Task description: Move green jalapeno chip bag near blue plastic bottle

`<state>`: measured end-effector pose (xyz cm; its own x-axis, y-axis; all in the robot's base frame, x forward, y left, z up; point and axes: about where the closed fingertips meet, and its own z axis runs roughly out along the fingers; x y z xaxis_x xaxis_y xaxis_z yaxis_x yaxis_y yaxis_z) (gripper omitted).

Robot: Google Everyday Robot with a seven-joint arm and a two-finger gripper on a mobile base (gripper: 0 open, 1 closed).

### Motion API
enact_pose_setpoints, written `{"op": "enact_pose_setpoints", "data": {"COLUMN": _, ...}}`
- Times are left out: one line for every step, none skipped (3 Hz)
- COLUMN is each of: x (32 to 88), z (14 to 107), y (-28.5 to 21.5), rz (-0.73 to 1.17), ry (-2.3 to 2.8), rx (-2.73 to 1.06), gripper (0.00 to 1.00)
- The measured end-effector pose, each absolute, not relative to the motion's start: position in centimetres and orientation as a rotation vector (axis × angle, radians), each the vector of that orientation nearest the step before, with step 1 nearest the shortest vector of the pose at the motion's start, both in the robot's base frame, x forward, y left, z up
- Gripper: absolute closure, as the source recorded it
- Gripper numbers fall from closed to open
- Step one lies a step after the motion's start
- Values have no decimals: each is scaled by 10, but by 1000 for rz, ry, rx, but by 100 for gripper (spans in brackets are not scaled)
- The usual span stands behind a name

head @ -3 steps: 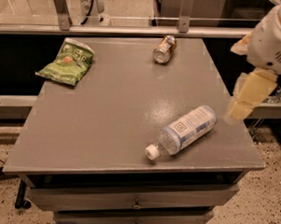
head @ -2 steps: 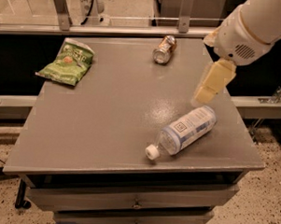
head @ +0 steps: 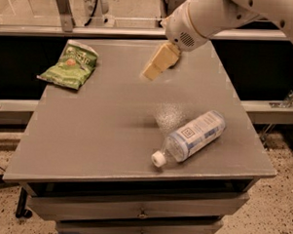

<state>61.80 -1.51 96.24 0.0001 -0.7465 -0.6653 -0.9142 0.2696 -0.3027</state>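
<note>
Over the past second the arm has swung left from beyond the right edge of the worktop, carrying the end effector in over the grey surface. The bag and the bottle lie where they lay before. The end effector is now above the far middle of the worktop, a cream-coloured piece slanting down and to the left from the arm's white wrist. It is blurred, and I cannot tell how far open it is. It touches neither task thing. The bag lies flat at the far left corner, bright green and crinkled, with white lettering at its far end and a small orange-red picture near its middle; its left edge sits close to the worktop's rim. The bottle lies on its side in the near right part, well apart from the bag. Its white cap points toward the near edge and to the left, and its pale blue-and-white label, with a small square mark, faces up. The end effector is between the two, nearer the far edge than either. Below the worktop, two drawers with small knobs show at the front.
</note>
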Motion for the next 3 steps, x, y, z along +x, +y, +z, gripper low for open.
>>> {"op": "enact_pose_setpoints", "data": {"x": 618, "z": 962, "y": -15, "rz": 279, "ry": 1781, "rx": -1516, "gripper": 0}}
{"op": "enact_pose_setpoints", "data": {"x": 640, "z": 962, "y": 0, "rz": 293, "ry": 1741, "rx": -1457, "gripper": 0}}
{"op": "enact_pose_setpoints", "data": {"x": 697, "z": 959, "y": 43, "rz": 369, "ry": 1677, "rx": -1339, "gripper": 0}}
